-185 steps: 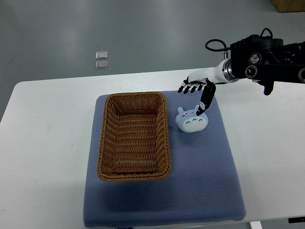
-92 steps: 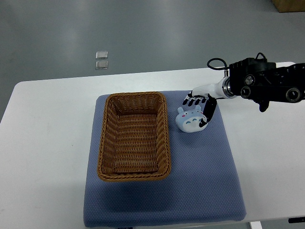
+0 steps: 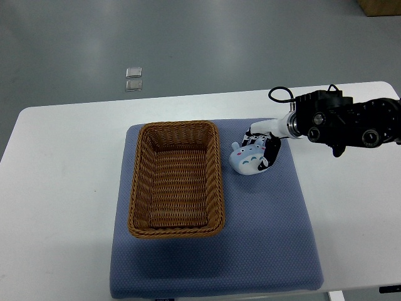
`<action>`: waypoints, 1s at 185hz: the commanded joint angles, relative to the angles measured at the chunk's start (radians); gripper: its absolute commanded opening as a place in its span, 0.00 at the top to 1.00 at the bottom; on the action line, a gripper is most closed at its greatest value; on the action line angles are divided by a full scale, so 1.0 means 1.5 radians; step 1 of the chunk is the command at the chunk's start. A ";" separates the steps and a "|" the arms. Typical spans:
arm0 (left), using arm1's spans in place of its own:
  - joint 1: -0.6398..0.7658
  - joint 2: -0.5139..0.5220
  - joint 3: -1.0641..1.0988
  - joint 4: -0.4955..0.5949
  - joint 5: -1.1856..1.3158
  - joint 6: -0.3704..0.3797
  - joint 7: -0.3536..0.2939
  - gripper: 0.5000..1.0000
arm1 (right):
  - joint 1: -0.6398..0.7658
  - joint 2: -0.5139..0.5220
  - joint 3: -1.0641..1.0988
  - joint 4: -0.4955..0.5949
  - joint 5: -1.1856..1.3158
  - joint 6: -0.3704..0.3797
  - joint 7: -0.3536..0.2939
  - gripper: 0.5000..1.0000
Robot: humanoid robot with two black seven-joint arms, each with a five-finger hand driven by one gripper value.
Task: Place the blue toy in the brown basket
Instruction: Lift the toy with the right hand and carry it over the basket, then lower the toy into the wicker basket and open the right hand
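The blue toy [image 3: 245,161], a small pale-blue round creature with ears, sits on the blue mat [image 3: 263,238] just right of the brown wicker basket [image 3: 175,179]. My right hand [image 3: 258,149] reaches in from the right edge and lies over the toy's back and right side, fingers curled around it. The toy still rests on the mat. The basket holds nothing. My left arm does not show.
The mat lies on a white table [image 3: 62,188]. Grey floor lies beyond the far edge, with two small clear items [image 3: 133,79] on it. A cardboard box corner [image 3: 379,6] shows at the top right.
My right hand has come down and left from above the toy, and its fingers have closed around it. The toy has barely shifted.
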 commanded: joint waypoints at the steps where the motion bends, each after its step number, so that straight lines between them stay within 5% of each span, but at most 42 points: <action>1: 0.000 0.000 -0.001 0.001 0.000 0.000 0.000 0.00 | -0.003 0.000 0.000 -0.002 -0.011 -0.004 0.002 0.85; 22: 0.000 0.000 -0.001 0.001 0.000 0.000 0.000 0.00 | 0.005 -0.008 0.001 -0.002 -0.010 -0.010 0.002 0.98; 105: 0.000 0.000 -0.001 0.000 0.000 0.000 0.000 0.00 | 0.163 -0.029 0.044 0.051 0.049 0.010 0.003 0.97; 185: -0.007 0.000 -0.001 -0.009 0.001 -0.001 0.000 0.00 | 0.140 0.160 0.043 -0.003 0.051 -0.066 0.039 0.91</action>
